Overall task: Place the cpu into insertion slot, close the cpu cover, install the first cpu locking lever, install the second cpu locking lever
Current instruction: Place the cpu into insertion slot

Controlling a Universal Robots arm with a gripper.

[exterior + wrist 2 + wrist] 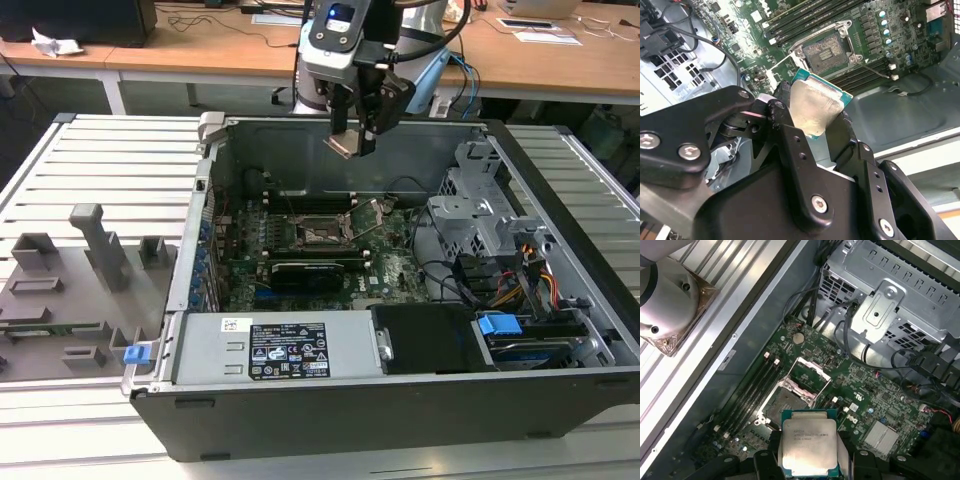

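Note:
My gripper [353, 147] hangs above the open computer case, near its back wall, shut on the cpu [345, 146]. In both wrist views the cpu [812, 107] [809, 447] is held by its edges between the two black fingers [781, 97], its silvery-tan face showing. Below it on the green board lies the insertion slot [318, 232] [826, 52] [781, 401], dark in the centre and uncovered. The cpu cover [815, 368] stands swung open beside the slot. A thin wire lever [875, 70] sticks out free next to the socket.
A long black card [305, 270] lies just in front of the slot. A power supply [285, 350] fills the case's front, and a metal drive cage [480, 215] with cables stands at the exterior view's right. Grey fixtures [70, 290] rest on the slatted table outside.

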